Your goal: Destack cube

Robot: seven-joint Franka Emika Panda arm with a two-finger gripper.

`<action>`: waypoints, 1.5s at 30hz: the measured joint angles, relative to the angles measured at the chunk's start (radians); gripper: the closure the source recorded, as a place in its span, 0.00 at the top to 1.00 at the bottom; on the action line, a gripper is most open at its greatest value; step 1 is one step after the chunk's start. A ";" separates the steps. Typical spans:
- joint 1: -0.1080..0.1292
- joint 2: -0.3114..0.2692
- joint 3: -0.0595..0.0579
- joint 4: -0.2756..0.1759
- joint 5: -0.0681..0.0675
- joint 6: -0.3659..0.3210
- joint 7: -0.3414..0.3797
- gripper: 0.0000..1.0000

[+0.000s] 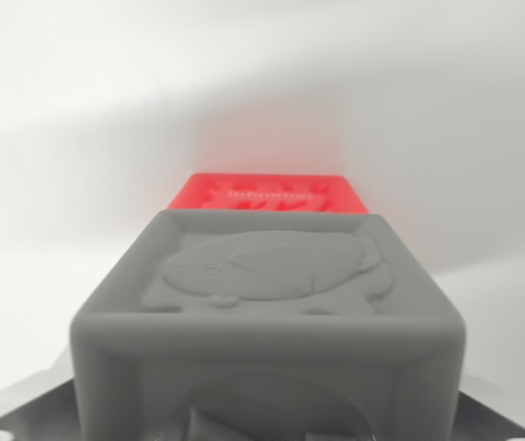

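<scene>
We see only grey metal gripper [262, 427] parts at the bottom corners, but the fingers are pinching a cube. Between them a grey cube [267, 312] with an embossed animal fills the lower view, and a red cube [271, 195] sits just behind it on the white surface [69, 129].

Two cubes seen close up.
A grey cube [271, 303], embossed with an animal relief, is shown nearest; a red cube [271, 194] lies just behind it.
</scene>
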 joint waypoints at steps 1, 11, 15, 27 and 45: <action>0.000 0.000 0.000 0.000 0.000 0.000 0.000 0.00; 0.000 0.000 0.000 0.000 0.000 0.000 0.000 0.00; 0.000 0.000 0.000 0.000 0.000 0.000 0.000 0.00; 0.000 -0.008 0.000 -0.001 0.000 -0.006 0.000 0.00; 0.000 -0.086 0.000 -0.008 0.000 -0.072 0.000 0.00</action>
